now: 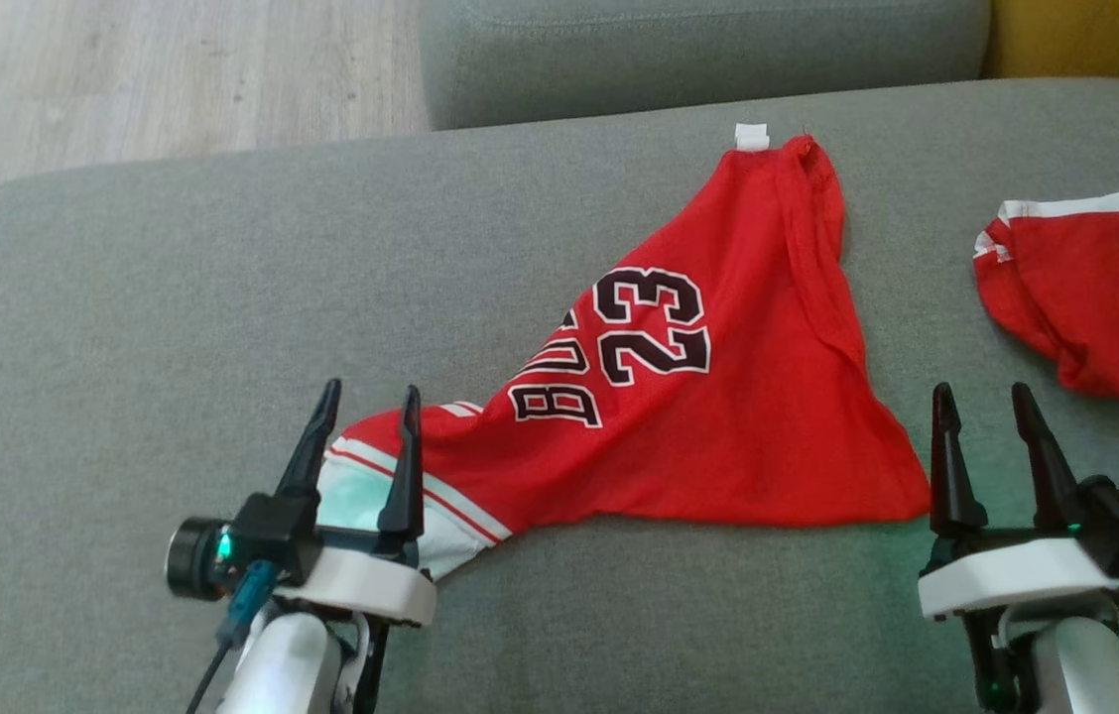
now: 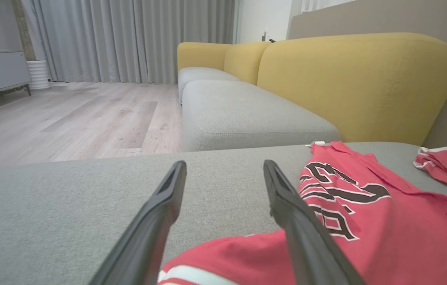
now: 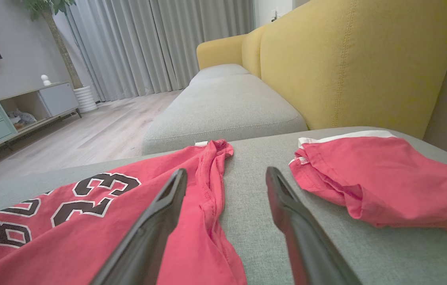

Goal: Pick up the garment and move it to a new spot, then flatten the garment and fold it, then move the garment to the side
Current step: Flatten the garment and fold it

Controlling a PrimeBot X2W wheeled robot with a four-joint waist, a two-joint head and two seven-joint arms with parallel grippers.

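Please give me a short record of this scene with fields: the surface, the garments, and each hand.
surface: grey cushion
main garment: red jersey, number 23 facing up, spread in a rough triangle, creased, not folded
label: white tag at its far tip
other garment: second red garment, bunched, apart from the jersey, on the robot's right
left hand: open, above the jersey's striped corner; contact unclear
right hand: open, empty, beside the jersey's near right corner

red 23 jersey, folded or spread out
Loosely spread and rumpled, not neatly folded: the jersey lies skewed across the grey cushion, its number showing.
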